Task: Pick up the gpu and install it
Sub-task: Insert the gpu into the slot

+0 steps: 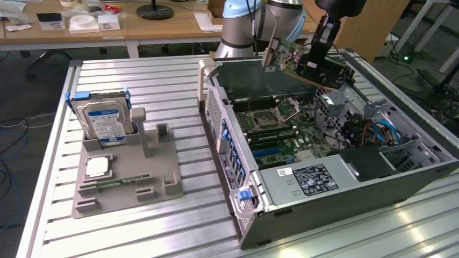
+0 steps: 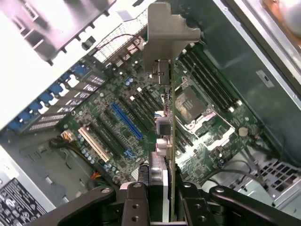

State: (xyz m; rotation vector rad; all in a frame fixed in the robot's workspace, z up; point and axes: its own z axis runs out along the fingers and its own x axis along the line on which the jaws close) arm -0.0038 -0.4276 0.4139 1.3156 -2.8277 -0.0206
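The gpu is a thin green-and-dark card with a silver end bracket. It hangs tilted above the back of the open computer case. My gripper is shut on its upper edge. In the wrist view the gpu runs edge-on away from my gripper, clamped between the dark fingers, with its bracket at the far end. Below it lies the motherboard with a blue slot and several dark slots. The card is clear of the board.
On the slatted metal table, a grey holder carries a silver hard drive and a small green memory stick. The case holds a labelled power supply, blue cables and a drive cage. The arm's base stands behind the case.
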